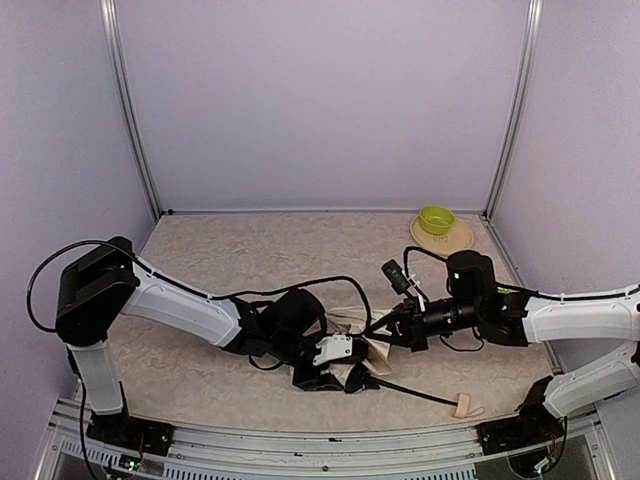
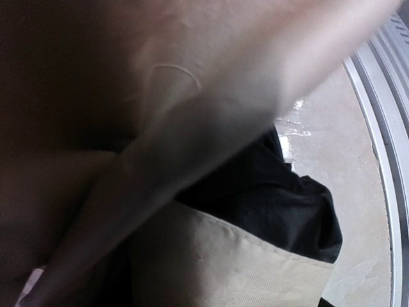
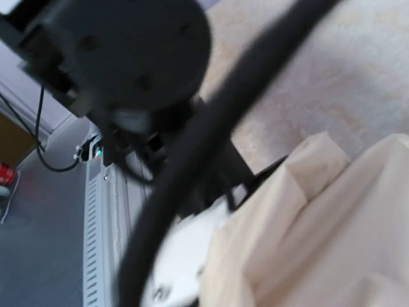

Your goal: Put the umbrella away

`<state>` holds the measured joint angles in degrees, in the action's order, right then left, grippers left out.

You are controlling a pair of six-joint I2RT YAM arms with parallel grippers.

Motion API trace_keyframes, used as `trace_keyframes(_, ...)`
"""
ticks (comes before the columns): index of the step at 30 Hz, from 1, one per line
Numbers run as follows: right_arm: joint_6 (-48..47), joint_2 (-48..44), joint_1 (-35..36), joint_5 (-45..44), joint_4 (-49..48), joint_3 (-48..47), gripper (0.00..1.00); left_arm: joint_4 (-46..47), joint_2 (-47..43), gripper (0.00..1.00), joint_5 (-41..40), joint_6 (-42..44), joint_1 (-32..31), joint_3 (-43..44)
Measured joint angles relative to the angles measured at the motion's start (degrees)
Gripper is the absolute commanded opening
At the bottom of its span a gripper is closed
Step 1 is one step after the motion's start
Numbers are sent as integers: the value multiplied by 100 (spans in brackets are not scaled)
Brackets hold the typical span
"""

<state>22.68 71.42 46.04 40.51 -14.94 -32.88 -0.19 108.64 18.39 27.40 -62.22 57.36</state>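
Two claws meet at the umbrella point(image 1: 378, 352), lower middle: right claw point(image 1: 386, 331) pinched together; left claw point(image 1: 328, 372), cannot tell. Limp, light cloth; the stiff shaft point(image 1: 415, 391) seems the surest hold.

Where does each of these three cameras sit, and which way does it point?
Top external: fixed high behind the bases, looking down over the table; left arm and right arm both show, meeting at the umbrella.
Left wrist: on the left arm, pressed close to the umbrella's cream fabric and black lining; no robot part discernible.
Right wrist: on the right arm, facing the left arm's black wrist across cream fabric.
Shared: all three show the umbrella.
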Motion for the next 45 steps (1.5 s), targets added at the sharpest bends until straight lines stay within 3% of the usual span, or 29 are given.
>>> trace_keyframes(9, -125, -393, 619, -481, -876, 837, 0, 592, 87, 60, 651, -256, 212, -201)
trace_keyframes(17, -636, 74, 1370, -1093, -1134, 647, 0, 944, 7, 61, 1145, -229, 348, -522)
trace_keyframes(29, -219, -1274, 1014, -2129, 55, 1270, 0, 1628, -258, 60, 739, -511, 245, -1060)
trace_keyframes(36, -223, -413, 1169, -2396, 247, 1088, 0, 1869, -501, 61, 730, -629, 284, -1421)
trace_keyframes(42, -629, 632, 2315, -2092, -284, 337, 0, 1775, -251, 60, 699, -785, 323, -1088)
trace_keyframes(45, -697, 1137, 2535, -1871, -824, 238, 0, 1709, -149, 60, 717, -796, 352, -931)
